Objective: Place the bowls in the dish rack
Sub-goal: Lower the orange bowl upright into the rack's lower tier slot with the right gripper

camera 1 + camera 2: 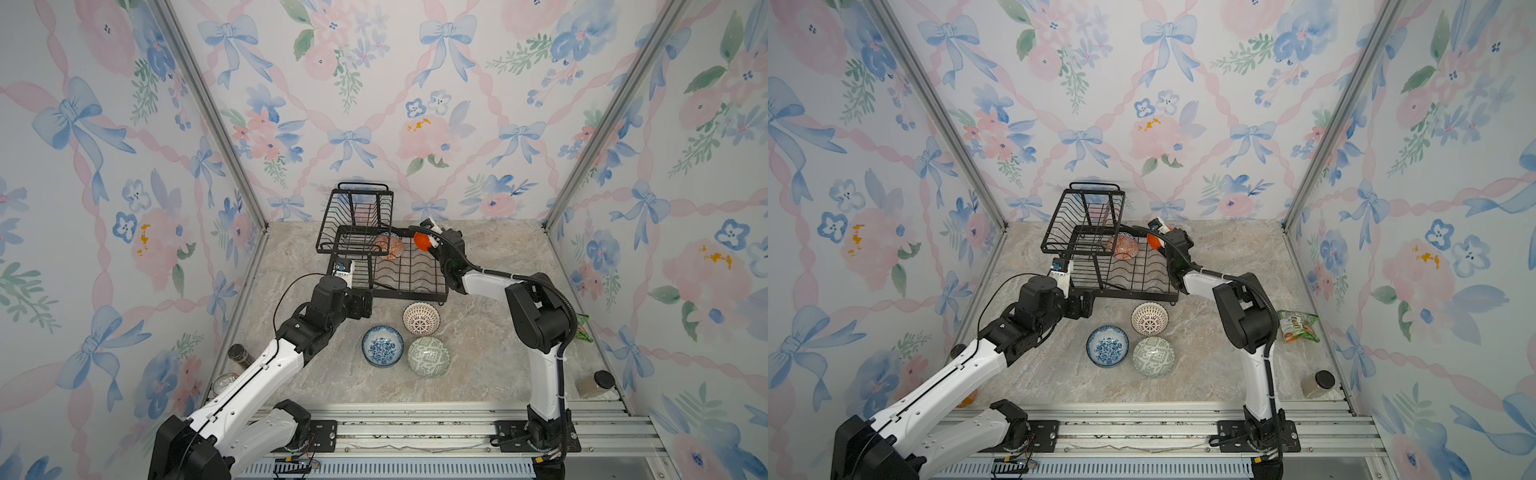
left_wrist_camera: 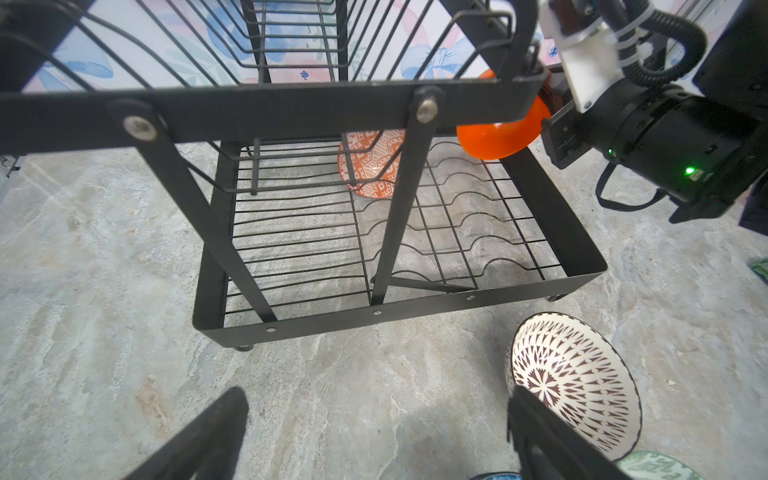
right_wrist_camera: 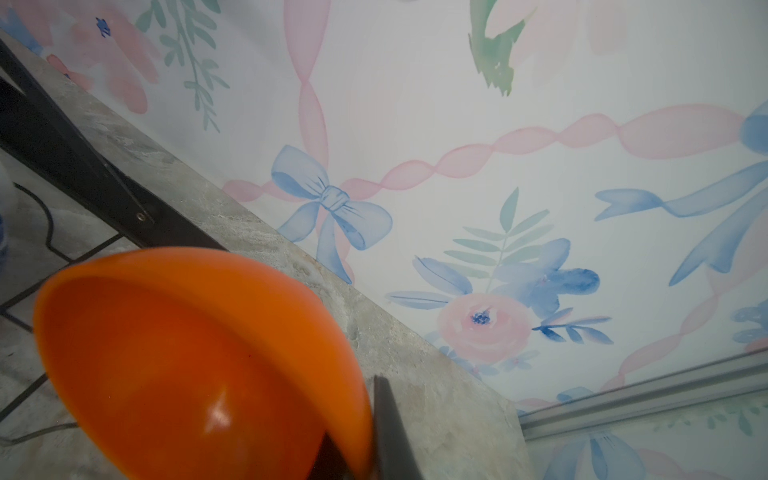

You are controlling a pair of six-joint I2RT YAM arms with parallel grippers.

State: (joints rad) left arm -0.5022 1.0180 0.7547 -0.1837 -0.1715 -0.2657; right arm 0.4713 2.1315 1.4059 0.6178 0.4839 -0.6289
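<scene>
The right tool (image 1: 430, 244) is clamping the orange bowl (image 2: 498, 133) by its rim, holding it tilted above the far right corner of the dish rack (image 2: 415, 306), beside the patterned bowl (image 1: 388, 246) standing there. The left tool (image 2: 376, 415) is gaping empty, farther off.

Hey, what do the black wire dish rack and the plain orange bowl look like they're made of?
The black wire dish rack looks like metal with a matte black coating: thin bent wires, flat strips, bare silvery rivets. The plain orange bowl is glossy, with a sharp highlight and a thin rim; plastic or glazed ceramic, the look leaves that open.
</scene>
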